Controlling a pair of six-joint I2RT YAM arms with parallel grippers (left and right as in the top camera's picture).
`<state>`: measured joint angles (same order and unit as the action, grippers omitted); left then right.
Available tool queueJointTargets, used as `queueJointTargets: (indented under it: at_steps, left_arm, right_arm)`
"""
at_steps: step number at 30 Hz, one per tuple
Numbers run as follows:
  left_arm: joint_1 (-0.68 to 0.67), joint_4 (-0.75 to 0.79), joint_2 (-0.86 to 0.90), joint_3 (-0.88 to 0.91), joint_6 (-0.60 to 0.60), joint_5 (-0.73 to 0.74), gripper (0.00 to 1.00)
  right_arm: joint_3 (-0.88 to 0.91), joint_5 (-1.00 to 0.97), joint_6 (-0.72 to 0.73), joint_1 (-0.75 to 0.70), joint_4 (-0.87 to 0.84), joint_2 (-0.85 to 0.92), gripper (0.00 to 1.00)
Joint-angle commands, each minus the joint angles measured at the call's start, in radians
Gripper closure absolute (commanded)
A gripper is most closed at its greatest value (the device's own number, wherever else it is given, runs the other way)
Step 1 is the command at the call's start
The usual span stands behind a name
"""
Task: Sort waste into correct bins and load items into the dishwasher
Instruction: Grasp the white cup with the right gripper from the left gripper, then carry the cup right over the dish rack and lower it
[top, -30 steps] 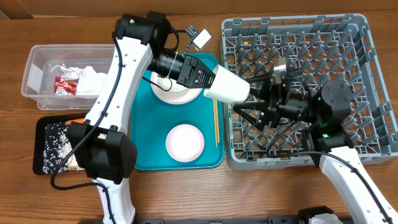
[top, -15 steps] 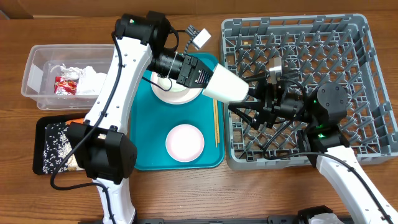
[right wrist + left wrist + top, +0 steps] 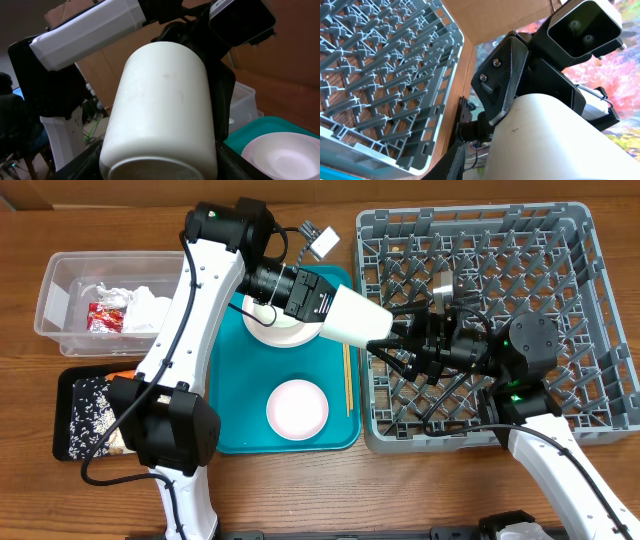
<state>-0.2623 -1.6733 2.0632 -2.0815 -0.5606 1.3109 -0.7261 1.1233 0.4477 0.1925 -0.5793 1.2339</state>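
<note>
From overhead, the grey dish rack [image 3: 520,250] fills the 3 o'clock side of the table. The teal tray [image 3: 240,430] lies at the centre, just beside the rack. The clear tub [image 3: 60,280] sits at 10 o'clock and the black tray [image 3: 65,385] at 8 o'clock.

The white cup [image 3: 352,323] hangs on its side in the air over the seam between teal tray and rack. Its mouth end is at the left gripper [image 3: 330,308] and its base points to 4 o'clock, toward the right gripper [image 3: 392,340].

The overhead view hides the left gripper's fingers. The right wrist view looks mostly along the cup's [image 3: 160,100] side wall, with the base at the bottom edge. It shows that gripper's own fingers [image 3: 82,162] standing apart, one against each side of the base, though I cannot tell if they are clamped. One left finger [image 3: 222,95] runs along the cup wall. The left wrist view shows the cup's [image 3: 545,140] flank, the rack [image 3: 380,75] below and the right gripper, but I cannot tell whether the left jaws are gripping or loosened.

A small pale bowl [image 3: 297,408] rests on the teal tray at 6 o'clock from the cup. The chopsticks [image 3: 347,380] lie along the tray's 3 o'clock edge. White napkins [image 3: 150,308] and a red wrapper [image 3: 105,317] lie in the tub.
</note>
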Motion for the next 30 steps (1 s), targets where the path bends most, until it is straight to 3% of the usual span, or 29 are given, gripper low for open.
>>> queueJointTargets:
  at_steps: [1, 17, 21, 30]
  left_arm:
    - [-0.006, 0.014, 0.003, -0.013, -0.038, -0.015, 0.77]
    - [0.077, 0.097, 0.003, -0.013, 0.053, -0.102, 0.74]
    - [0.089, 0.140, 0.003, -0.013, 0.134, -0.180, 0.74]
    - [0.113, 0.163, 0.003, -0.013, 0.210, -0.309, 0.74]
  right_arm:
    - [-0.023, 0.029, -0.002, 0.019, -0.011, -0.008, 0.48]
    - [-0.023, 0.029, -0.002, -0.025, 0.013, -0.008, 0.49]
    - [-0.023, 0.029, -0.002, -0.039, 0.020, -0.008, 0.49]
    - [-0.023, 0.029, 0.029, -0.216, 0.089, -0.009, 0.58]
